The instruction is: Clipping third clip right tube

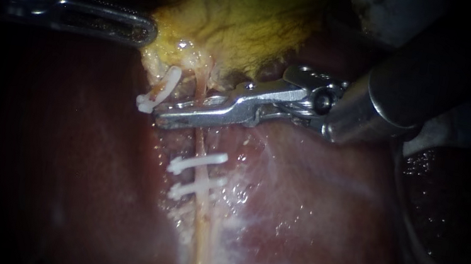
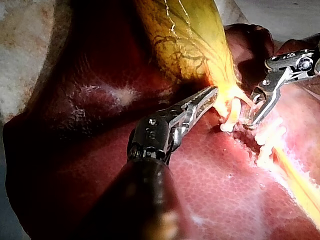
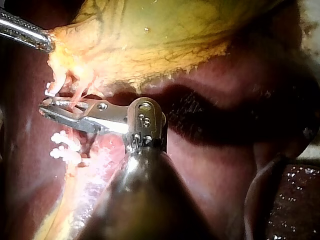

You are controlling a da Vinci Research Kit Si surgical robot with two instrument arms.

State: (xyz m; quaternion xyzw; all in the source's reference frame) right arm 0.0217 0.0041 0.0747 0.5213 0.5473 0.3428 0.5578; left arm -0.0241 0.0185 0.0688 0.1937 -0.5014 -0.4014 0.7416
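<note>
The yellow gallbladder (image 1: 249, 13) lies at the top, and my left instrument (image 1: 141, 30) is shut on its lower edge. Below it the thin pale right tube (image 1: 202, 146) runs down over the liver (image 1: 309, 227). It carries two white clips (image 1: 198, 163) (image 1: 195, 188). Another white clip (image 1: 160, 91) sits on the short left tube. My right instrument (image 1: 163, 115) lies across the right tube above the two clips, its jaws nearly together on it. From the right wrist, these jaws (image 3: 45, 107) hold the tube between them. I see no clip inside them.
A dark lobe of liver (image 1: 459, 208) rises at the right, under my right instrument's shaft. Pale cloth (image 1: 397, 6) shows beyond the gallbladder. In the left wrist view my right instrument (image 2: 251, 122) stands just beside my left instrument's jaws (image 2: 210, 96).
</note>
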